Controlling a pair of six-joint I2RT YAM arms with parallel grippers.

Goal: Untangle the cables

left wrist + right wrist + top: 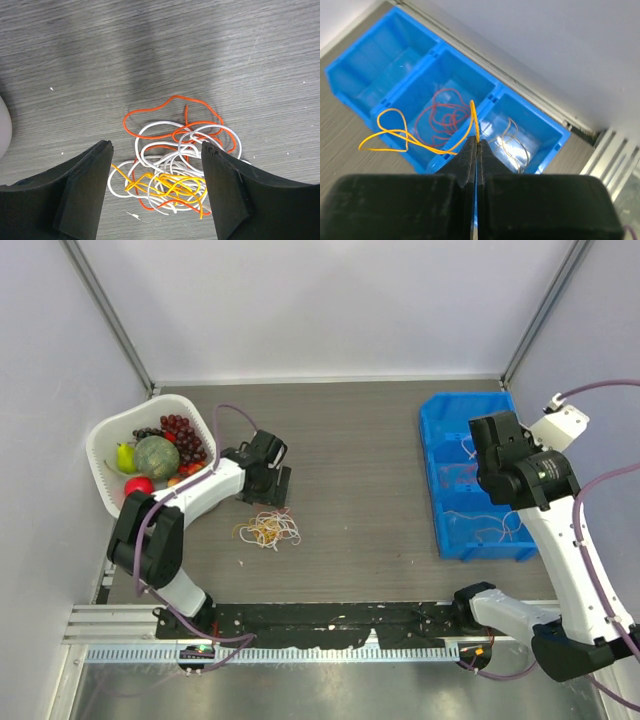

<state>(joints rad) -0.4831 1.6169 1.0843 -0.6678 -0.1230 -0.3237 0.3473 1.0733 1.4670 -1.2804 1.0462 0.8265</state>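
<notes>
Bright, even light; soft shadow bands on the grey wood-grain tabletop (140, 55) beyond the tangled thin cables (172, 165); blue plastic bin (370, 60) glints.

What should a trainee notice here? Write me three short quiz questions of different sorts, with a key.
1. True or false: the right gripper is shut on a yellow cable.
2. What lies in the middle compartment of the blue bin? A: red cables. B: fruit. C: nothing.
3. Fill in: the left gripper hangs ___ above the tangle of cables on the table.

Key: 1 true; 2 A; 3 open.
</notes>
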